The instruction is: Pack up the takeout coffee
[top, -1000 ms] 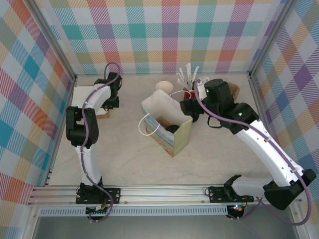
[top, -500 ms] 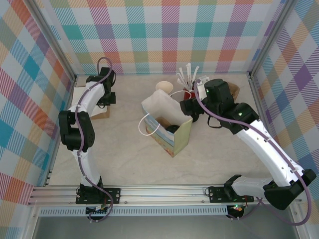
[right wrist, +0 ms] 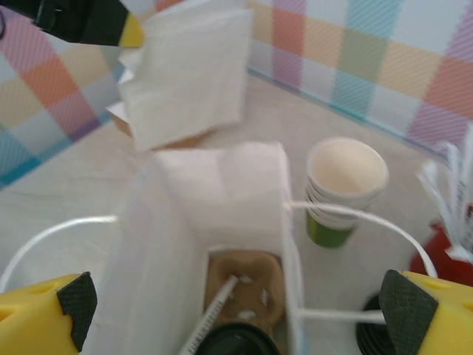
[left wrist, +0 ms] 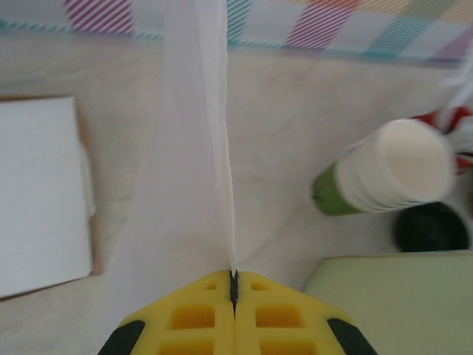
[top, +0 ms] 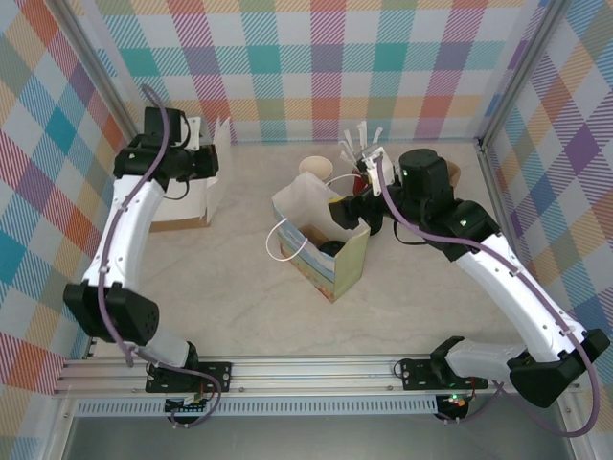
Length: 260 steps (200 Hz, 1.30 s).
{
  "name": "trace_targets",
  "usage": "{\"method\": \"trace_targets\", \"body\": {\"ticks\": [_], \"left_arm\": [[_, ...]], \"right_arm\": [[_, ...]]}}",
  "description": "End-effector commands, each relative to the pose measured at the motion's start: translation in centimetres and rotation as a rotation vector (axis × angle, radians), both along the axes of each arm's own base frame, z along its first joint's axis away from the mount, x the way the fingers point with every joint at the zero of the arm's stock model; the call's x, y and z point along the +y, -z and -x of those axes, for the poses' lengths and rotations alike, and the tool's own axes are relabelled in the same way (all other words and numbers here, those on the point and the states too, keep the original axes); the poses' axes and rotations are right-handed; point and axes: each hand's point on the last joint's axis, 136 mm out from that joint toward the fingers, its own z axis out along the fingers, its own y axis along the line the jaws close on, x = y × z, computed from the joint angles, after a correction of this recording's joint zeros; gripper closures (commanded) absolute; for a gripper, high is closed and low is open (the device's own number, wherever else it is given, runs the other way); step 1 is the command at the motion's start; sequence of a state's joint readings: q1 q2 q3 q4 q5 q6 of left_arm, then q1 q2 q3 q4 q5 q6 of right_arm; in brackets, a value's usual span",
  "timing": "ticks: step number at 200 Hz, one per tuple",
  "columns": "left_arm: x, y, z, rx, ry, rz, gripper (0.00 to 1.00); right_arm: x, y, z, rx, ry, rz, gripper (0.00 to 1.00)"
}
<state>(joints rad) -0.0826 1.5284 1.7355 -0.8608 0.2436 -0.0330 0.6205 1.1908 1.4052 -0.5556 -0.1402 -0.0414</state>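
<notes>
Down inside the paper bag (top: 342, 271) sits the takeout coffee (right wrist: 236, 343), probably light and easy to squash, so hold its sides gently near the top; your right gripper (right wrist: 236, 305) is wide open over it, and your left gripper (left wrist: 233, 285) pinches a napkin (left wrist: 211, 148).

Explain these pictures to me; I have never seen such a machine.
Two robot arms, each with a two-finger gripper, are bolted to a table. One picture looks down from above; the other two come from a camera on each wrist, so the yellow fingers are the arm's own. On the table stand a paper bag, a stack of paper cups, a red cup of stirrers and a pile of napkins. The left gripper is shut on one white napkin. The right gripper hangs open above the bag, empty. A black lid inside the bag is probably the takeout coffee.
</notes>
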Motion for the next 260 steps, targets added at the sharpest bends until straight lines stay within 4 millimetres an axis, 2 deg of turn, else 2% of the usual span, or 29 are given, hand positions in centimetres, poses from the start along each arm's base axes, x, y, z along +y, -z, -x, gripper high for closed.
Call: {"method": "trace_targets", "body": {"ticks": [1,23,42,75,102,144,178,206,243,260], "left_arm": [[-3.6,-5.6,1.5,-0.143,0.184,0.171,1.0],[-6.2,-10.3,3.7,-0.242,0.316,0.281,1.0],[-7.9,-13.4,5.6,-0.303,0.414,0.335,1.0],[-10.2,-16.2,8.0,-0.323,0.528,0.412,1.0],[-11.6,-16.8,9.1,-0.318,0.592,0.434,1.0],[-13.6,-16.8,11.1,-0.286,0.714,0.47,1.0],[-14.2,-16.3,11.9,-0.261,0.763,0.456,1.0],[-14.8,-15.8,12.2,-0.242,0.797,0.461,1.0],[-15.5,-15.3,12.7,-0.219,0.85,0.473,1.0],[-15.7,-15.2,13.1,-0.222,0.872,0.468,1.0]], "right_arm": [[3.1,-4.5,1.2,-0.114,-0.189,-0.135,0.0],[5.2,-6.4,1.6,-0.179,-0.282,-0.174,0.0],[6.9,-7.4,1.7,-0.276,-0.346,-0.157,0.0],[9.3,-8.3,1.6,-0.364,-0.41,-0.139,0.0],[10.2,-8.6,0.5,-0.432,-0.405,-0.109,0.0],[10.1,-9.5,-1.5,-0.551,-0.33,-0.047,0.0],[9.2,-10.5,-0.8,-0.66,-0.34,0.019,0.0],[8.6,-10.2,-0.7,-0.709,-0.338,0.085,0.0],[9.0,-10.2,-1.0,-0.744,-0.355,0.12,0.0],[9.6,-9.6,-1.3,-0.752,-0.38,0.155,0.0]]}}
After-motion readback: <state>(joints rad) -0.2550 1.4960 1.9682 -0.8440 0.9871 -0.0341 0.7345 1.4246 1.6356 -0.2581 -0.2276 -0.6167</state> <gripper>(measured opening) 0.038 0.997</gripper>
